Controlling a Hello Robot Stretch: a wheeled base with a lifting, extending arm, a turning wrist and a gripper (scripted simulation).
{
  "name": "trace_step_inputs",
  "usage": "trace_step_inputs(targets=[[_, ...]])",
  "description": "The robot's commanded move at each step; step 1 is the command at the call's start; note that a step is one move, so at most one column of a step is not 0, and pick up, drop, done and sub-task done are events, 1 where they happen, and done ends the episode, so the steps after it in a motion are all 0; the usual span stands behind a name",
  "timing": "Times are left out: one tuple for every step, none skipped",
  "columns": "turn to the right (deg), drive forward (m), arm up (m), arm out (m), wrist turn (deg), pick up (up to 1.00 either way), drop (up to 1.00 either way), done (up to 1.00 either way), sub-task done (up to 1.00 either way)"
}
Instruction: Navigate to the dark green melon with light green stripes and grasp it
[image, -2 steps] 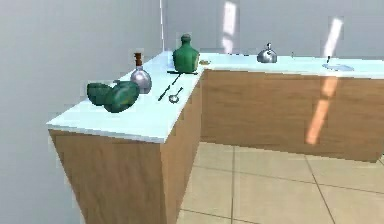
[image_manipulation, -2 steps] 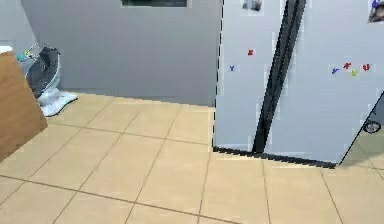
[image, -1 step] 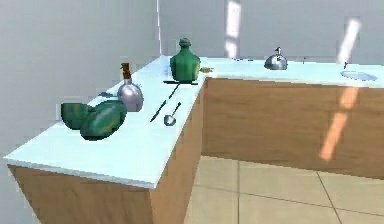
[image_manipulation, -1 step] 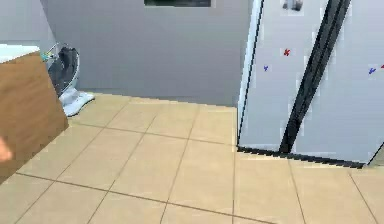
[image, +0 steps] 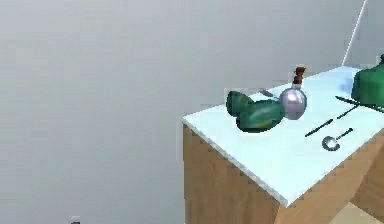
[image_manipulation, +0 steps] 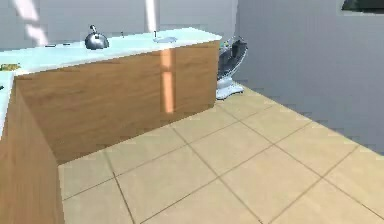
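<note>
On the pale worktop (image: 290, 150) the melon (image: 254, 110) looks heavy, hard, slick: grip mid-girth; end effector state, cannot tell.

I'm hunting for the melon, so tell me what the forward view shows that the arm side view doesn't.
Forward view: a dark green rounded thing, a round silver vessel, another green thing at the right edge, small dark utensils. Arm side view: a kettle, tan floor tiles, a dark fan-like object. Both: a wood-sided counter with a pale top, and grey wall.
</note>
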Motion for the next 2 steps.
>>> trace_step_inputs(targets=[[-45.0,0.0,0.0,0.0,0.0,0.0,0.0,0.0,0.0],[-24.0,0.0,0.0,0.0,0.0,0.0,0.0,0.0,0.0]])
